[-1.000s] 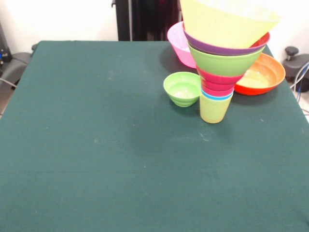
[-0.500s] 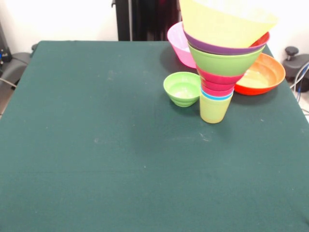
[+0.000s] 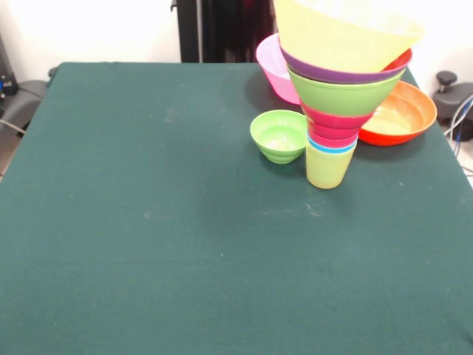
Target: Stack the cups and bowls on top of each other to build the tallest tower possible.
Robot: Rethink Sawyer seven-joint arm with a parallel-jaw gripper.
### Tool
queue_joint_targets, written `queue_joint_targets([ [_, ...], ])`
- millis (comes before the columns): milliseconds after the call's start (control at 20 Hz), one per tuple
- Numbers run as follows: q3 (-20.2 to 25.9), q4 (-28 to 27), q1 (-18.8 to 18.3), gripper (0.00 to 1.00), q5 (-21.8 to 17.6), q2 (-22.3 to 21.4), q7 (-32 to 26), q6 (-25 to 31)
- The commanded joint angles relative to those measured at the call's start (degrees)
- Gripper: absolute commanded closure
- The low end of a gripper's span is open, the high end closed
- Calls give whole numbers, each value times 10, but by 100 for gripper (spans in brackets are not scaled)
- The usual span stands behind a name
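Front view shows the tower (image 3: 336,89) standing upright on the green table (image 3: 148,222) toward 2 o'clock from the table's middle, its base a yellow-green cup (image 3: 327,167) with a blue rim, pink-red pieces, a lime green bowl (image 3: 341,96), a purple rim and a big yellow bowl (image 3: 344,33) widening upward, the top cut by the picture's upper edge. A small green bowl (image 3: 279,135) sits just beside the base at its 10 o'clock. An orange bowl (image 3: 403,115) lies behind the tower at 2 o'clock, near the table's right edge; a pink bowl (image 3: 273,66) lies at 11 o'clock by the far edge. The table from 6 round to 11 o'clock is open cloth. No gripper shows, so its grip cannot be told.
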Motion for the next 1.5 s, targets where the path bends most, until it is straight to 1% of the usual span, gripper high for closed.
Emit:
queue_joint_targets([
  [50,-11,-19,15,100,2,29,75,41],
  [200,-13,-19,19,100,6,28,77,42],
  [350,-22,-23,32,100,17,28,78,43],
  [800,-30,-20,42,100,17,22,81,43],
  [1150,-42,-14,57,100,20,19,85,36],
  [1300,-44,-12,57,100,15,19,86,34],
  [1500,-38,-8,44,100,3,16,86,37],
])
